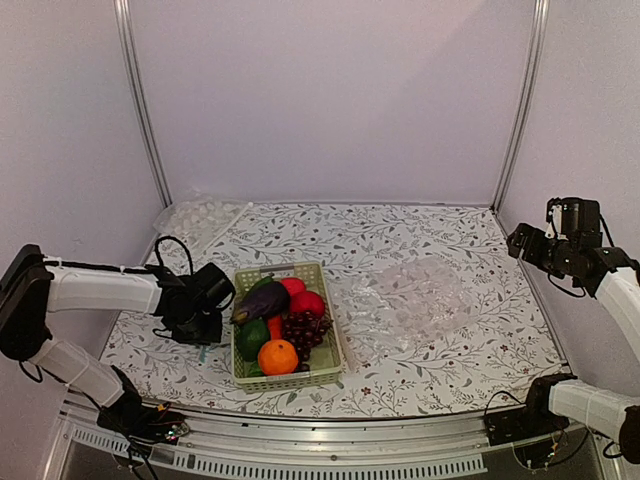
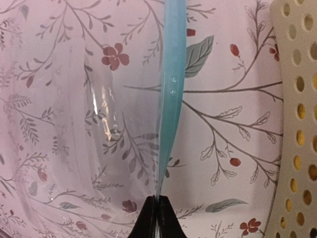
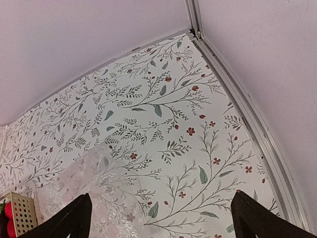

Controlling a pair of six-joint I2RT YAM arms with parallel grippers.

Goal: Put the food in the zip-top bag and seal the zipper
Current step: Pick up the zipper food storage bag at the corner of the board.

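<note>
Your left end effector [image 2: 158,218] sits just left of the pale green mesh basket [image 1: 286,379]. Its jaws are pinched together on the light-blue zipper [image 2: 171,99] of the clear zip-top bag [image 2: 84,129], which lies on the tabletop [image 1: 450,360] beside the basket. Your right end effector [image 3: 162,194] hangs well to the basket's right, jaws wide apart and holding nothing.

The food sits in the basket: eggplant [image 1: 260,298], orange [image 1: 277,356], grapes [image 1: 303,328], red fruit [image 1: 307,303] and a green vegetable [image 1: 252,336]. One bubbly clear sheet [image 1: 420,295] lies right of the basket. The tabletop has a leaf-and-red-flower print, and pale walls [image 1: 330,90] with metal posts [image 1: 145,110] enclose it.
</note>
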